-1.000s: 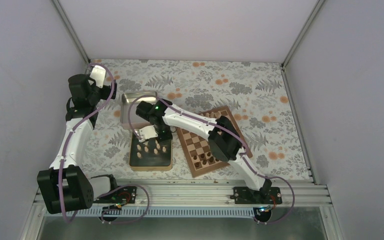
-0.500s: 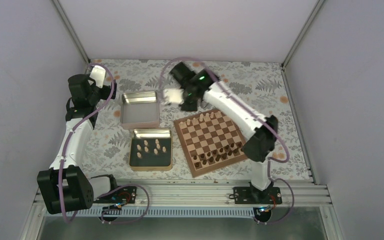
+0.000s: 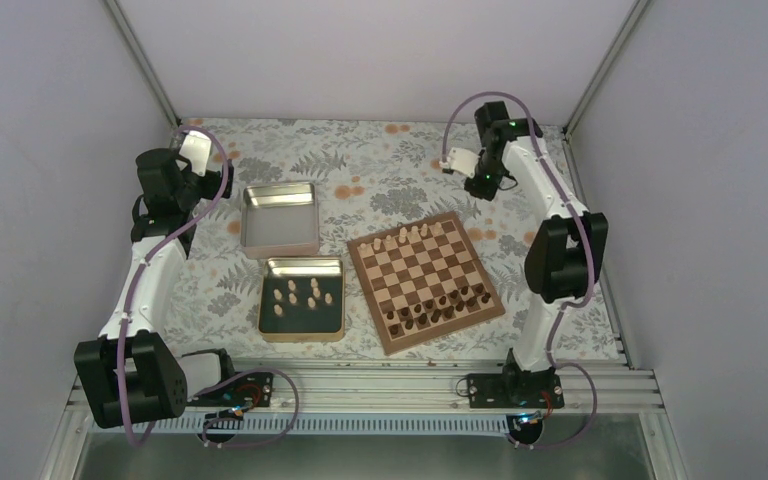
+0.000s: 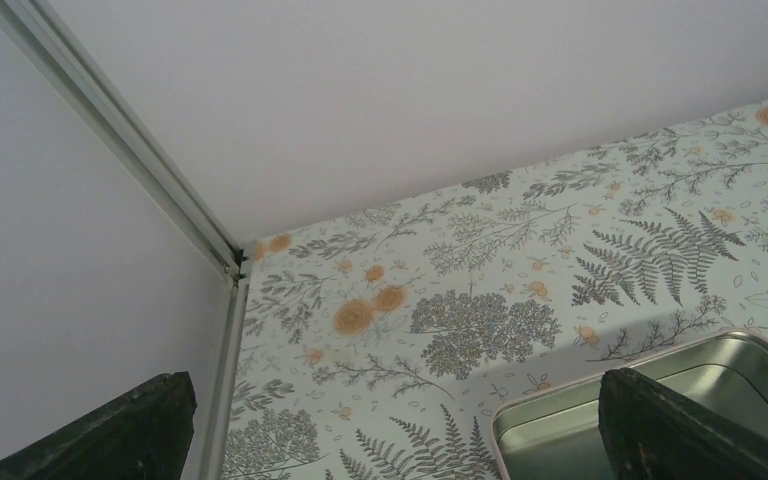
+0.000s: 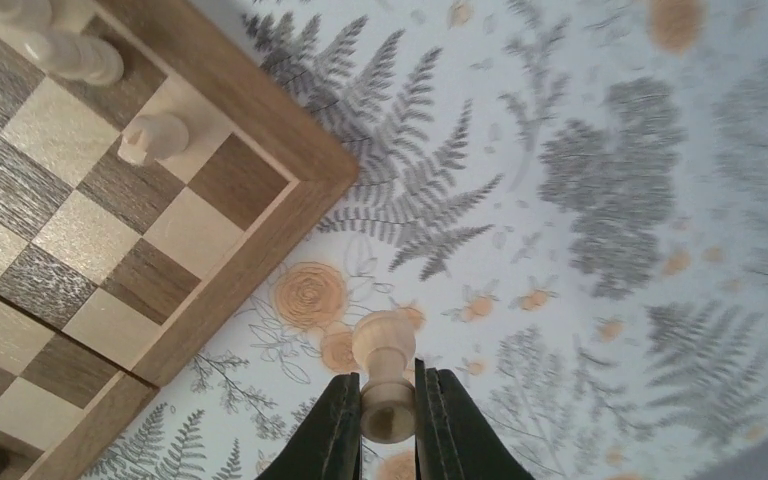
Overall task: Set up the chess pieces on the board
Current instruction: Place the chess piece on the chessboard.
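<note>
Jaws apart — tin corner (image 4: 560, 435), floral cloth (image 4: 480, 300)

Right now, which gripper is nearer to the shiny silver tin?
Left. The left gripper hangs open just off the far-left corner of the silver tin. The right gripper, holding a pale chess piece, is past the far corner of the chessboard, well to the right of the tin.

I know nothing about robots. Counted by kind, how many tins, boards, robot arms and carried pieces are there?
Metal tins: 2 (empty tin, tin with pale pieces)
Boards: 1 (chessboard)
Robot arms: 2 (left arm, right arm)
Carried pieces: 1 (pale chess piece in the right end effector)
Total: 6
</note>
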### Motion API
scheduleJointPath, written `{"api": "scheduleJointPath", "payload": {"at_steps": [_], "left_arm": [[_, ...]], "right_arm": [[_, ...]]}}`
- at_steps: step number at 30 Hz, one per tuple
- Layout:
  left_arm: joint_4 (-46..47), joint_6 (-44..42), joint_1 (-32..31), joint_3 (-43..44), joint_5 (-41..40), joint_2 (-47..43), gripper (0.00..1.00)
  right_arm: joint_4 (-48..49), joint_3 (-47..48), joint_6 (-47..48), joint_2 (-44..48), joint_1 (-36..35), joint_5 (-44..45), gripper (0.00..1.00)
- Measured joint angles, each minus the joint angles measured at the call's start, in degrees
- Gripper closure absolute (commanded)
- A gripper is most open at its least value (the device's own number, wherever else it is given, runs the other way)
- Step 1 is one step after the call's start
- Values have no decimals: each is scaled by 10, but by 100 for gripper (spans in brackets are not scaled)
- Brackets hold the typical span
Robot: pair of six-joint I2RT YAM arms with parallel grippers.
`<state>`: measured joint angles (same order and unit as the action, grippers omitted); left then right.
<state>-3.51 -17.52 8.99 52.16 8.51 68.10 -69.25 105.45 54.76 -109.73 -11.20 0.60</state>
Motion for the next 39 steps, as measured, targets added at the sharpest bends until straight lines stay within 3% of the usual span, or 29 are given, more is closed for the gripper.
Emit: {"api": "scheduleJointPath", "payload": {"at_steps": [11, 39], "left_arm": [[0, 0, 0, 0, 0, 1, 0], [0, 0, 0, 0, 0, 1, 0]], "right_arm": [[28, -60, 7, -75, -5, -36, 93], [35, -74, -8, -91, -41, -45, 91]]}}
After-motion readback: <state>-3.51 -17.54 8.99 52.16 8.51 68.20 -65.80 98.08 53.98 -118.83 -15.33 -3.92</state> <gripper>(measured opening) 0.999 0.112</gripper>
